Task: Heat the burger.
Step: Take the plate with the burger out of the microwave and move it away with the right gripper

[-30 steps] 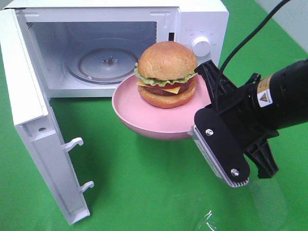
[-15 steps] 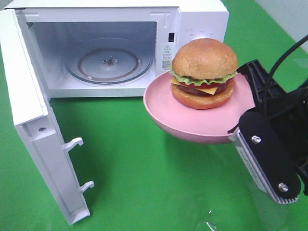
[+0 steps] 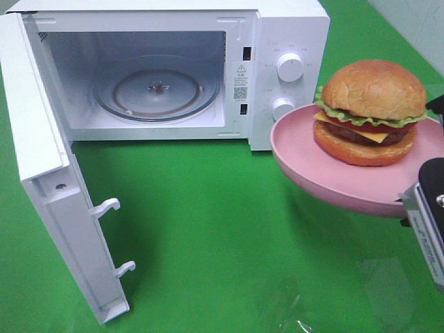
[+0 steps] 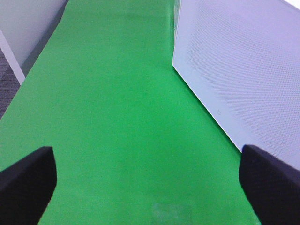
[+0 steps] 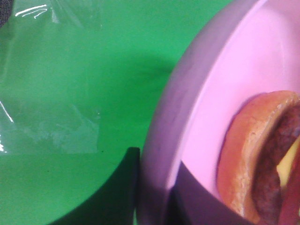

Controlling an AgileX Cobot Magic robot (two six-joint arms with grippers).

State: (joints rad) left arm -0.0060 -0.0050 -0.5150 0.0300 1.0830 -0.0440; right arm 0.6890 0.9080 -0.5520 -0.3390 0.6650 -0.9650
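Right end effector clamped on burger plate.

A lab test bench: a green cloth under one white microwave, bare wall behind.

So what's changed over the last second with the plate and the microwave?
The right gripper, shut on the rim of the pink plate, has carried plate and burger to the right, away from the open microwave, uncovering its two dials. The burger sits on the plate as before. The door stays open, the turntable bare, and the left gripper stays open, holding nothing.
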